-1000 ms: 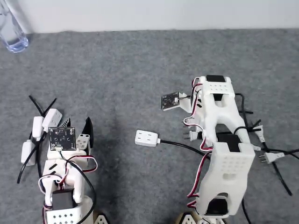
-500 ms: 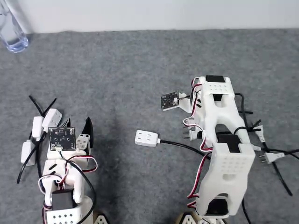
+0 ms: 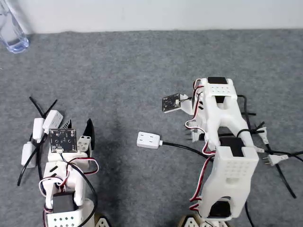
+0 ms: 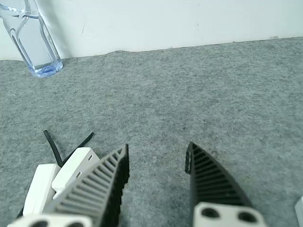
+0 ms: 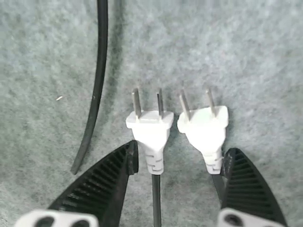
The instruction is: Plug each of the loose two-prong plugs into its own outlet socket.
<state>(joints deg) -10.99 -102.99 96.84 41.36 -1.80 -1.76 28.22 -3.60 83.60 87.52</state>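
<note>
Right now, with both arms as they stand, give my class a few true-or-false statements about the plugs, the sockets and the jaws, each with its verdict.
1. The right jaws are shut on a plug. False: they stand open, with two white plugs lying side by side on the grey mat between their tips.
2. Each of those plugs has two prongs. True.
3. The single outlet socket in the middle of the mat has a plug in it. False: nothing is plugged into it.
4. The left jaws are open and hold nothing. True.
5. A clear bottle stands at a far corner of the mat. True.
</note>
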